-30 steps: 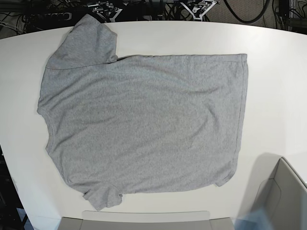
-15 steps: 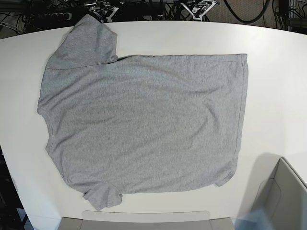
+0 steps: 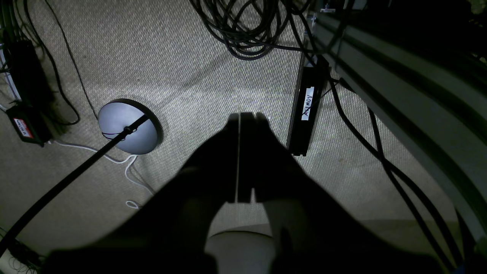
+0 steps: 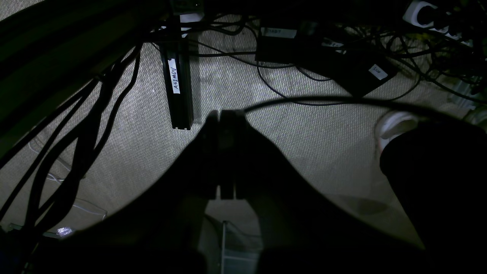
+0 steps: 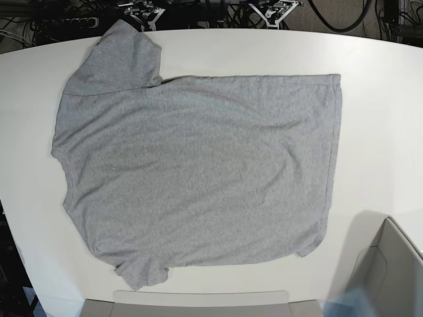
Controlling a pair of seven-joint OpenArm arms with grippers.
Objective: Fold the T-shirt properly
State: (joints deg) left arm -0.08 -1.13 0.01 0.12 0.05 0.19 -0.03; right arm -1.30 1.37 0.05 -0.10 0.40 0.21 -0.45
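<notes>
Hanging closed over carpet, both hands — left hand, right hand — beside "ASIMOV"-labelled bar.

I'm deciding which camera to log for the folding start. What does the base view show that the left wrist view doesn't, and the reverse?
Only the base view shows the heather-grey short-sleeved cotton T-shirt, spread flat and unfolded on the white table, neckline toward that view's left, hem toward its right.

Only the left wrist view shows the left hand up close, shut on nothing, over beige carpet, beside a round grey stand base and a labelled black bar.

Both share black cables on the floor; only the base view shows a hand near the shirt.
</notes>
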